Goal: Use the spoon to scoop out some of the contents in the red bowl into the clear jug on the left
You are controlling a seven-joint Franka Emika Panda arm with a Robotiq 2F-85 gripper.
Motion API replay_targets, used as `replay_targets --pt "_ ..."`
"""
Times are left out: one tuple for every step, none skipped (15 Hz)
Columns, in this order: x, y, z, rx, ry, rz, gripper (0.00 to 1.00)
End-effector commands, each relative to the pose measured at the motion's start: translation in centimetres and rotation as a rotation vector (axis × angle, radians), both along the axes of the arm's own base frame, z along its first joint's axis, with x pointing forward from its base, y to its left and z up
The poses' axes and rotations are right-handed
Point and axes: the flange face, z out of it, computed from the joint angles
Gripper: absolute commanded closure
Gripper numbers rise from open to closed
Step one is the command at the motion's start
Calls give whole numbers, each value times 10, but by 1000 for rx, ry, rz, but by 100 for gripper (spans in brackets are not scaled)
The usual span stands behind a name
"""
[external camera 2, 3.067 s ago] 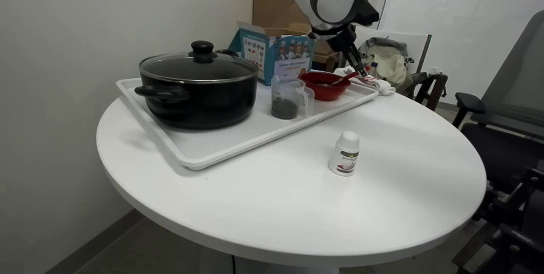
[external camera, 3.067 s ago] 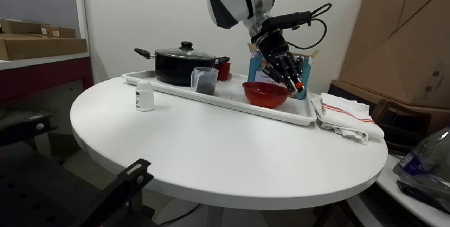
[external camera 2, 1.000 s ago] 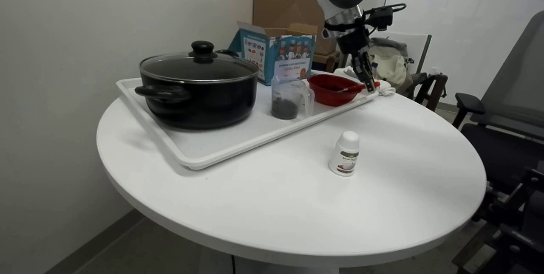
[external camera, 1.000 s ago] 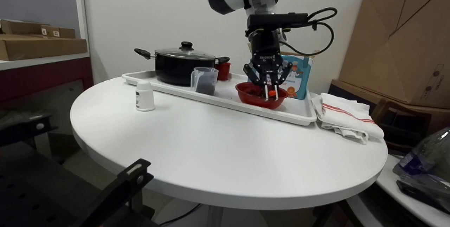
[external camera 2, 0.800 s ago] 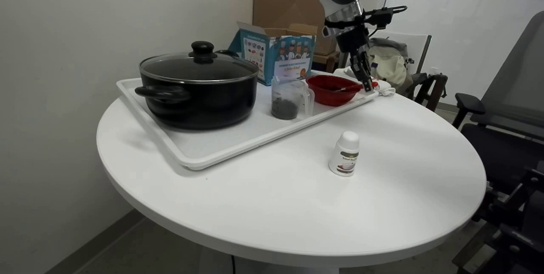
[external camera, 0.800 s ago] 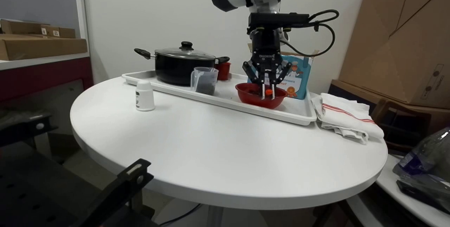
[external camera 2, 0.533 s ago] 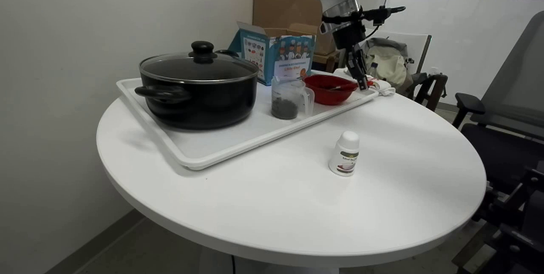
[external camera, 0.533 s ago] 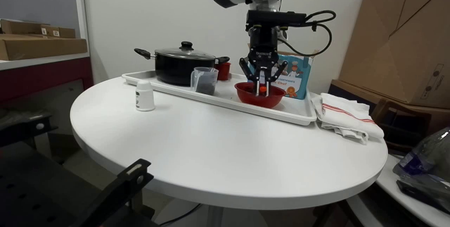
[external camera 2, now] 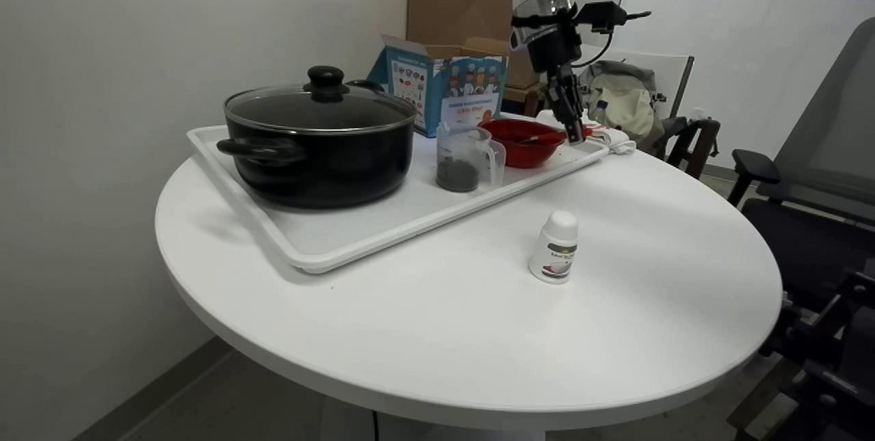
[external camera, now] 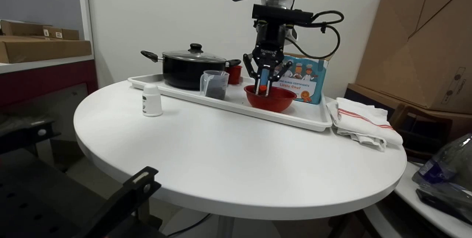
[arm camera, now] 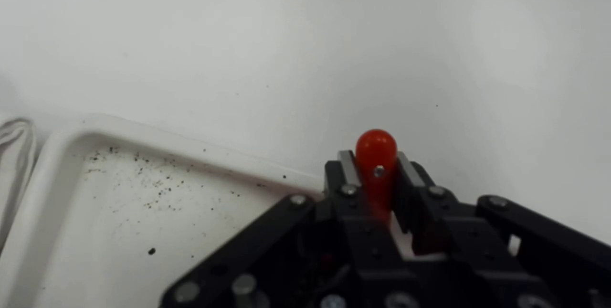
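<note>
A spoon with a red handle (arm camera: 377, 148) is pinched between the fingers of my gripper (arm camera: 377, 167), its rounded end poking out past the fingertips. The gripper (external camera: 262, 89) points down at the near rim of the glossy red bowl (external camera: 273, 102). In an exterior view, the spoon (external camera 2: 545, 137) slants over the rim into the red bowl (external camera 2: 525, 154); its head is hard to make out there. The clear jug (external camera: 215, 83) stands upright left of the bowl, with dark contents in its lower part. The wrist view hides most of the bowl behind the gripper.
A white tray (external camera 2: 383, 243) carries bowl, jug, a lidded black pot (external camera 2: 321, 161) and a small red cup (external camera: 235, 75). Behind the bowl stands a blue box (external camera: 302, 79). A white bottle (external camera: 152, 101) and a folded towel (external camera: 365, 120) are on the table. Dark crumbs dot the tray.
The gripper has gone from tilted to nearly upright, then moved left and slightly up in an exterior view, still holding the spoon. The red bowl has slid a little left there too.
</note>
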Motion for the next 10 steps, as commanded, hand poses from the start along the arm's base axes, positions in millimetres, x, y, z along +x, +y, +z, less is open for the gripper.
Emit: replay_targets --pt "4 -9 3 52 13 -61 90" --pt "3 -13 2 61 16 -80 90" --pt "1 -18 1 68 19 -97 90" --pt "0 -23 -1 73 19 -112 90" --pt "-2 -28 -2 76 21 -125 90" --pt "-3 -33 -4 81 23 -137 90" --pt "-5 -38 -6 85 25 -151 90" --pt "-6 -41 -7 90 26 -162 90" --pt "-8 -44 -7 95 26 -171 90" --pt "-9 -46 -7 98 26 -178 90"
